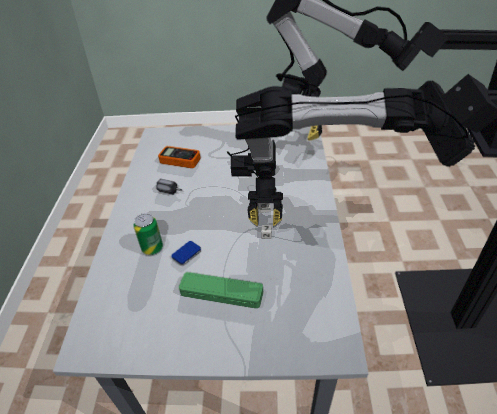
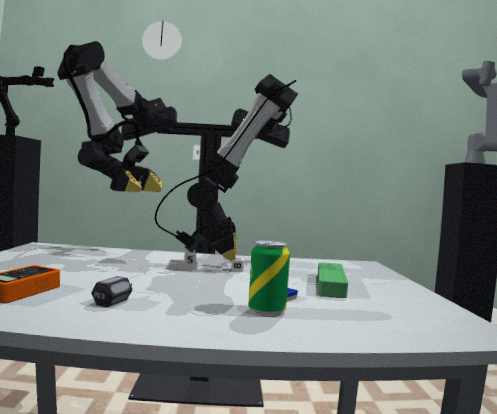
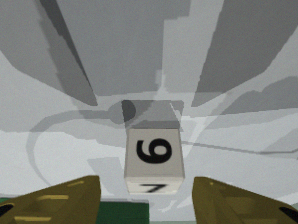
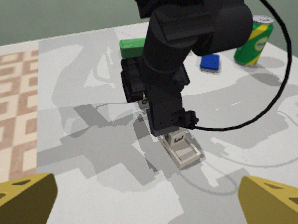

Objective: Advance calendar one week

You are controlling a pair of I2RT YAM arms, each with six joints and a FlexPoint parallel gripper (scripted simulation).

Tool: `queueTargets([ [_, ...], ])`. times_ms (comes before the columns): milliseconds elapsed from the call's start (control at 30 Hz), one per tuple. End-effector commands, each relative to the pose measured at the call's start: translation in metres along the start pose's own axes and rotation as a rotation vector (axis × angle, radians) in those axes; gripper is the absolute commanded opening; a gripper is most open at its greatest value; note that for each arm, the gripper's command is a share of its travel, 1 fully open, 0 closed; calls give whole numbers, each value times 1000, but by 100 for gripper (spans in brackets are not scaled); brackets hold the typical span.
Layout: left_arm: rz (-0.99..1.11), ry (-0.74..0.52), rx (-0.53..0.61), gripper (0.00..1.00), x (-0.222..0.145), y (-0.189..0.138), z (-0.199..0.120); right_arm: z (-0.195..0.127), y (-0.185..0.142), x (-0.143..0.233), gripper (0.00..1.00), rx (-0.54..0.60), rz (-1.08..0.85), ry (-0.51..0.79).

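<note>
A white cube (image 1: 266, 232) (image 2: 237, 266) (image 4: 144, 101) lies on the table outside the tray. In the left wrist view this cube (image 3: 154, 152) shows a sideways 6 or 9 and part of a 7; the exterior camera sees its 8 face. The pale tray (image 2: 174, 265) (image 4: 190, 162) holds the other cube (image 2: 190, 259) (image 4: 175, 138), whose 5 faces the exterior view. My left gripper (image 1: 265, 217) (image 2: 230, 256) (image 3: 146, 184) is partly open and empty, close above the table cube. My right gripper (image 1: 314, 133) (image 2: 143, 186) (image 4: 147, 183) is open and empty, high above the table. The calendar's front is hidden.
A green case (image 1: 221, 290) (image 2: 332, 280), a blue box (image 1: 186, 253) and a green can (image 1: 148, 236) (image 2: 269, 277) lie or stand beyond the loose cube. A dark grey object (image 1: 167, 186) and an orange multimeter (image 1: 179, 157) lie farther off. The left arm overhangs the tray.
</note>
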State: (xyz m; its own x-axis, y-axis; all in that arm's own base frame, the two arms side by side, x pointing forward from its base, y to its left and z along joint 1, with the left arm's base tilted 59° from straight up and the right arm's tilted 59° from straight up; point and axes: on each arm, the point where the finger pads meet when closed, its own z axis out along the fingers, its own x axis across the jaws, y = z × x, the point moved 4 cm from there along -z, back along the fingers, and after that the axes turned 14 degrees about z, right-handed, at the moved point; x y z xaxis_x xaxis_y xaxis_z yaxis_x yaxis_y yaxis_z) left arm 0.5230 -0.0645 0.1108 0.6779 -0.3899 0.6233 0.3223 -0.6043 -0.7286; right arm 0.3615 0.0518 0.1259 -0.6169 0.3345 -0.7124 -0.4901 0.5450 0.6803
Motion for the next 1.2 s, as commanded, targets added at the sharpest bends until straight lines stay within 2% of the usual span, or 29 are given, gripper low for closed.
queueTargets([
  [0,-39,-11,21,51,-10,-6,29,-2,10,-3,100,-23,-25,-7],
  [1033,-43,-12,31,50,-17,-9,29,-2,10,-3,100,-23,-25,-7],
  [1067,-37,-15,30,55,-17,-9,29,-2,10,-3,100,-23,-25,-7],
  [1167,-49,-2,30,55,-10,-9,18,-2,10,-3,100,-23,-25,-7],
])
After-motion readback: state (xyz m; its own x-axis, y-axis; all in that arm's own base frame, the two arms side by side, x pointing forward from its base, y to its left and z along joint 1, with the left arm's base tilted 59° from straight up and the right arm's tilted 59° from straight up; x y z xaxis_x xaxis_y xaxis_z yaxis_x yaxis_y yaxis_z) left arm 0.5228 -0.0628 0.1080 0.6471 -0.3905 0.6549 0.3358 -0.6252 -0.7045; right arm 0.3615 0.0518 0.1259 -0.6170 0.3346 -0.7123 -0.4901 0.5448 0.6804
